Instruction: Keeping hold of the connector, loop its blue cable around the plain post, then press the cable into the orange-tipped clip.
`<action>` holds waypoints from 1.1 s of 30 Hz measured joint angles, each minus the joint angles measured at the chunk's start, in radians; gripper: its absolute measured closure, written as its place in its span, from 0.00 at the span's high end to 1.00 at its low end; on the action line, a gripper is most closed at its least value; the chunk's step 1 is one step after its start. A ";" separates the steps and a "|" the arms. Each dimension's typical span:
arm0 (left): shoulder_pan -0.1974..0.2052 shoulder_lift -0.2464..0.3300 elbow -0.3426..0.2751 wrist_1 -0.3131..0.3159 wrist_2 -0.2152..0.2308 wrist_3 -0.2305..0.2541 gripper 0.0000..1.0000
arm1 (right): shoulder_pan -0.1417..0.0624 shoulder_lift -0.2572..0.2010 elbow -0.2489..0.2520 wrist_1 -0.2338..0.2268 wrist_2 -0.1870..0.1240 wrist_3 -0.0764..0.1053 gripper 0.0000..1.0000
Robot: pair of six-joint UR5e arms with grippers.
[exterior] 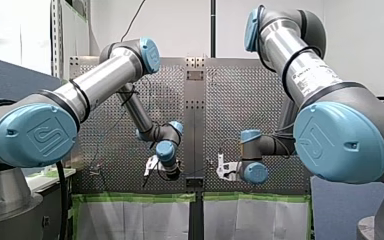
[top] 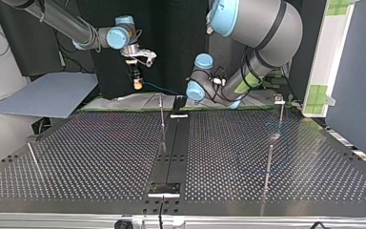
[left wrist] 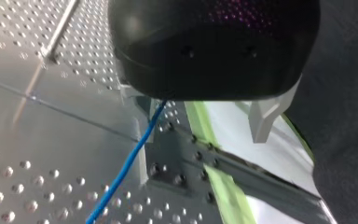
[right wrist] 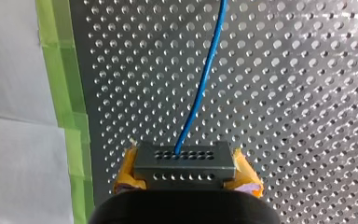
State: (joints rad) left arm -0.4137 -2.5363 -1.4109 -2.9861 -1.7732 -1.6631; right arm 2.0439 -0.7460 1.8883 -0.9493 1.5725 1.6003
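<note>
We are gripping the connector (right wrist: 185, 161) with our right gripper (right wrist: 185, 173). Its yellow pads are closing on the block's 2 ends, and the blue cable (right wrist: 205, 74) is running out of the block's face, ahead over the perforated table (top: 100, 157). In the top view this gripper is hanging above the table's far edge, at the view's left.

Our left gripper (left wrist: 200, 112) is standing with its pale fingers well apart. The cable is coming out from under its black body, nearer 1 finger, and we are not seeing it pinched.

We are judging the looping step as not yet begun. To do it well, the right pads' squeeze must not loosen, and the arm should be swinging wide round the thin post (top: 162, 121), low on its shaft, with gentle tension so that the cable is neither kinking nor riding up over the tip. We are not making out an orange tip on any post here.

As for writing, we are reading only the maker's embossed emblem on the blue joint cap (exterior: 35, 135). The small label (exterior: 307, 75) on our right arm is too fine to read.
</note>
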 joint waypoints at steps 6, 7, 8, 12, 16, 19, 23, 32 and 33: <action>0.007 0.000 -0.034 0.060 0.065 -0.065 1.00 | -0.022 0.000 -0.001 0.012 -0.003 0.003 0.00; 0.008 0.001 -0.042 0.073 0.076 -0.077 1.00 | -0.026 0.000 0.000 0.017 -0.003 0.004 0.00; 0.008 0.001 -0.047 0.081 0.082 -0.086 1.00 | -0.030 0.000 -0.001 0.020 -0.003 0.005 0.00; 0.010 0.004 -0.073 0.121 0.088 -0.127 1.00 | -0.045 0.001 -0.001 0.036 -0.004 0.007 0.00; 0.007 0.016 -0.093 0.168 0.081 -0.159 1.00 | -0.056 0.000 -0.001 0.045 -0.013 0.007 0.00; 0.003 0.022 -0.097 0.200 0.075 -0.164 1.00 | -0.062 0.000 -0.001 0.045 -0.027 0.008 0.00; -0.005 0.027 -0.098 0.238 0.071 -0.153 1.00 | -0.065 0.000 -0.002 0.043 -0.044 0.008 0.00; -0.044 0.027 -0.098 0.303 0.006 -0.075 1.00 | -0.065 0.001 -0.006 0.040 -0.097 0.005 0.00; -0.047 0.027 -0.098 0.304 -0.004 -0.065 1.00 | -0.065 0.001 -0.006 0.040 -0.101 0.005 0.00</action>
State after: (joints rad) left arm -0.4611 -2.5090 -1.5091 -2.6817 -1.7771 -1.7281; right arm 1.9792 -0.7455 1.8820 -0.9096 1.4716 1.6050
